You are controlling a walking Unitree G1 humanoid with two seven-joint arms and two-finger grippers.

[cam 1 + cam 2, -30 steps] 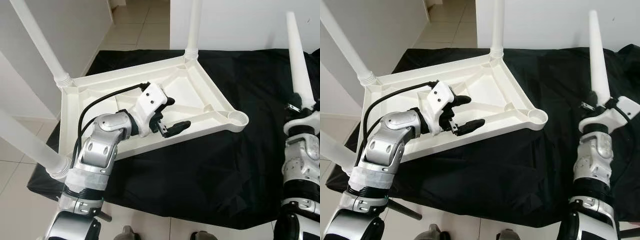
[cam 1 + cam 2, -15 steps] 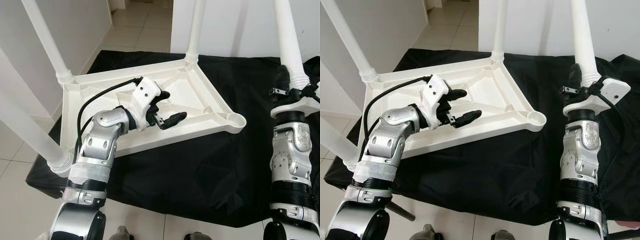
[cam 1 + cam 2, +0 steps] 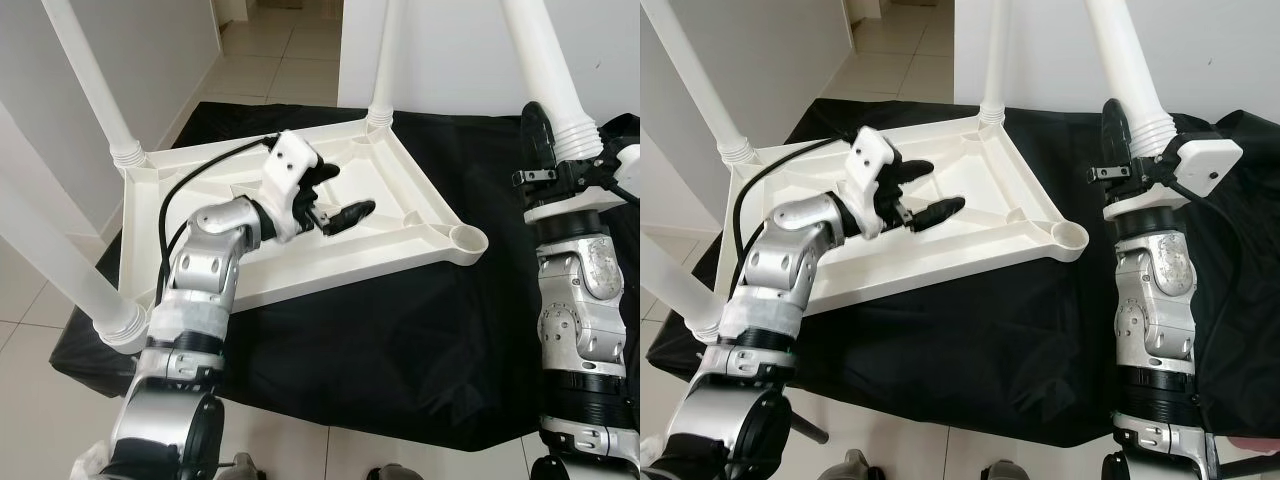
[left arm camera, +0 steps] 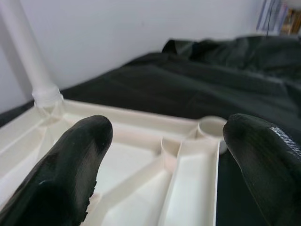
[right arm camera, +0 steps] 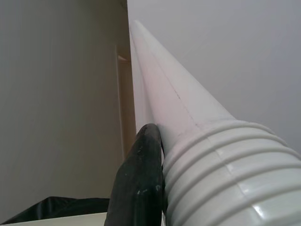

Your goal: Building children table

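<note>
Right pincer [image 3: 1128, 150] is gripping the fourth leg [image 3: 1125, 70] upright, its threaded end pointing down, while the empty corner socket [image 3: 1068, 236] is lying below and leftward.

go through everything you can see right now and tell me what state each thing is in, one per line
Tabletop: upside down on the cloth, ribbed underside up.
Three fitted legs: seated in their corner sockets, pointing up.
Empty corner socket: open, no leg in it.
Loose leg: held upright off to the side of the tabletop.
Left gripper: jaws open, over the underside.
Right gripper: jaws shut on the loose leg.
Black cloth: spread over the work table.
</note>
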